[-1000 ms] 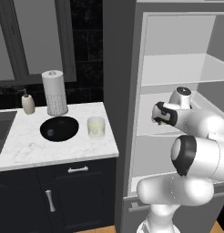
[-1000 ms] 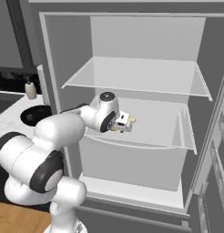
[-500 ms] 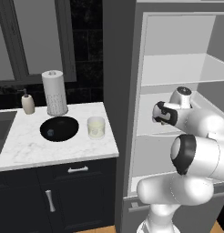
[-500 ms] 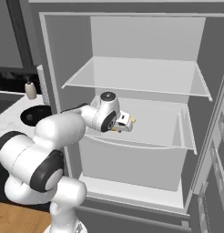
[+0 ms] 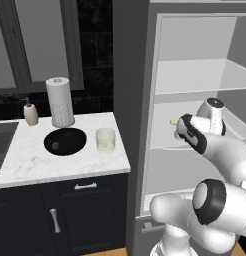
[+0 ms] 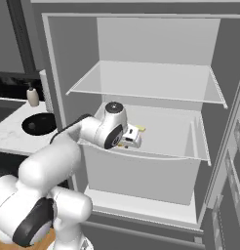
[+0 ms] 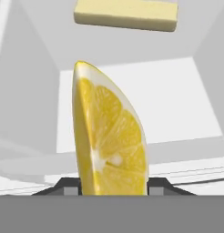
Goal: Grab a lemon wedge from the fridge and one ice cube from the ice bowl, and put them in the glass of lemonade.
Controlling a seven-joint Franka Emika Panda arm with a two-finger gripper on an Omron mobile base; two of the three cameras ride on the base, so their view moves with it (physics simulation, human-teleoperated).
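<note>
My gripper (image 6: 133,137) is inside the open fridge (image 6: 68,58), just above the lower shelf, and it is shut on the lemon wedge (image 7: 109,136). In the hand view the bright yellow wedge stands upright between my two finger tips, cut face toward the camera. From the bases the wedge is a small yellow speck (image 6: 140,128) (image 5: 172,121) at the hand's tip. On the counter to the left stand the glass of lemonade (image 5: 105,139) and the black ice bowl (image 5: 65,141), with an ice cube (image 5: 55,145) in the bowl.
A pale yellow block (image 7: 127,13) lies on the shelf beyond the wedge. A paper-towel roll (image 5: 60,102) and a soap bottle (image 5: 30,113) stand behind the bowl, with a sink (image 5: 2,145) at far left. The open fridge door (image 6: 234,161) is at the right.
The jaws have closed on the lemon wedge. The arm itself has moved, and its elbow is now lower.
</note>
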